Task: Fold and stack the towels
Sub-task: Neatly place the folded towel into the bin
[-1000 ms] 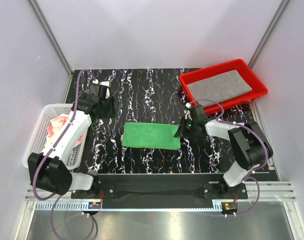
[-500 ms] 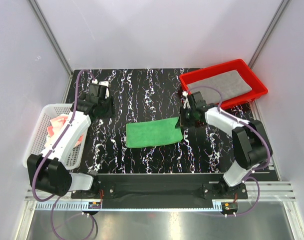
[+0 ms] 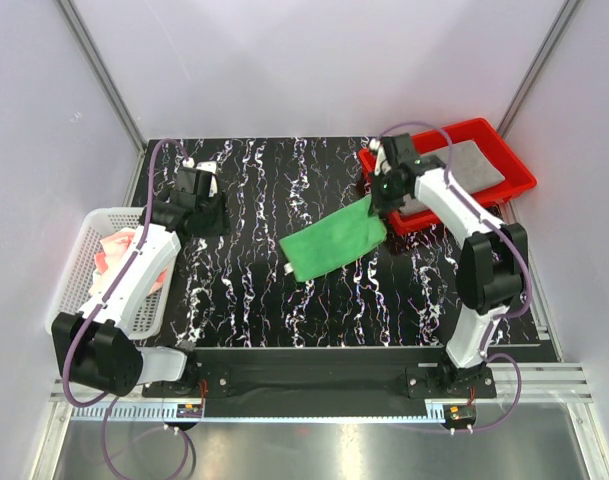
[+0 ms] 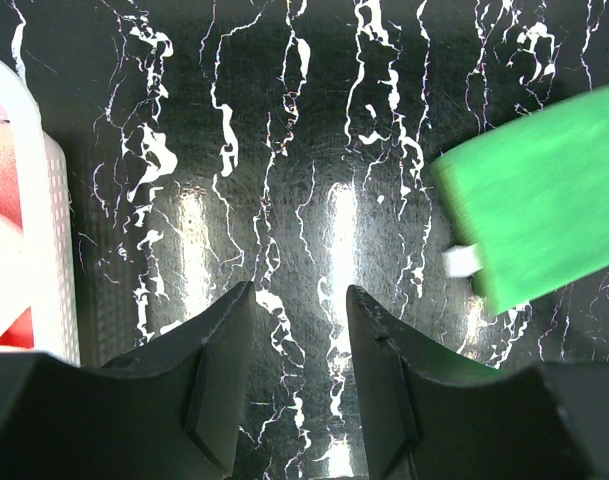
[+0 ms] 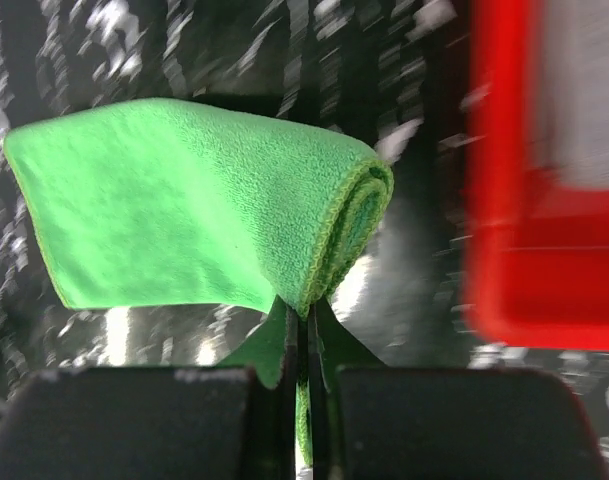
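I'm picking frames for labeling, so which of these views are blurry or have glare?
Right wrist: red tray and tabletop smeared by motion, green towel sharp. Left wrist: bright glare streaks on the table, towel edge soft. Top external: sharp, evenly lit.

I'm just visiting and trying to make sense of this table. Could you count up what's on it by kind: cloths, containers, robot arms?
Towels: 3 in view: green towel, grey towel, pink towel
Containers: 2: red tray, white basket
Grippers: 2: right gripper pinching the green towel, left gripper open and empty
Total: 7
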Motion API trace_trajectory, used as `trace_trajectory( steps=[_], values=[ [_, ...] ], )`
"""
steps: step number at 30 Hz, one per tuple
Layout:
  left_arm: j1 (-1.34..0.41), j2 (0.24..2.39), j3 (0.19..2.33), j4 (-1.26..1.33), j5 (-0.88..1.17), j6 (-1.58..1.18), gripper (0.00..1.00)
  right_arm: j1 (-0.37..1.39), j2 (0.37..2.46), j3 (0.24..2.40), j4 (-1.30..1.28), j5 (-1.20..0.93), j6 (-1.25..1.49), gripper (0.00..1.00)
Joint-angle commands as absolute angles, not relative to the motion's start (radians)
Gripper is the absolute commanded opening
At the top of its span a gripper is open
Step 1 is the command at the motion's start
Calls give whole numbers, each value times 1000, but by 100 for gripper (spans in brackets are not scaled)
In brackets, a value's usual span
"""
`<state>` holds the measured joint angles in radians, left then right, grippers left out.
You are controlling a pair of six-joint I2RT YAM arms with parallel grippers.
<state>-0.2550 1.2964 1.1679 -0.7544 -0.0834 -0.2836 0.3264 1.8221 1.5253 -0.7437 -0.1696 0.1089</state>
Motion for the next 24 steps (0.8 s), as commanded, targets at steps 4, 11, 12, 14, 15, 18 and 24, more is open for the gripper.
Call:
trace_trajectory(
  steps=[4, 11, 12, 14, 15, 18, 24],
  values=[
    [-252, 1255, 1167, -718, -77, -261, 47, 197, 1922, 1785, -929, -38, -57, 0],
    [-252, 1261, 1147, -700, -6, -275, 47, 69, 2037, 2032, -942, 31, -140, 0],
    [-253, 1264, 1144, -696, -6, -276, 47, 49, 2066, 2058, -940, 40, -156, 0],
    [-253, 1266, 1143, -690, 21, -282, 47, 31, 2097, 2136, -936, 43, -175, 0],
    [-252, 1266, 1144, -687, 20, -282, 47, 15, 2138, 2169, -940, 63, -196, 0],
    [-253, 1266, 1146, -689, 6, -275, 48, 5, 2228, 2308, -983, 89, -238, 0],
    [-253, 1296, 1164, -706, 3, -265, 48, -64, 2368, 2578, -1060, 83, -297, 0]
  ],
)
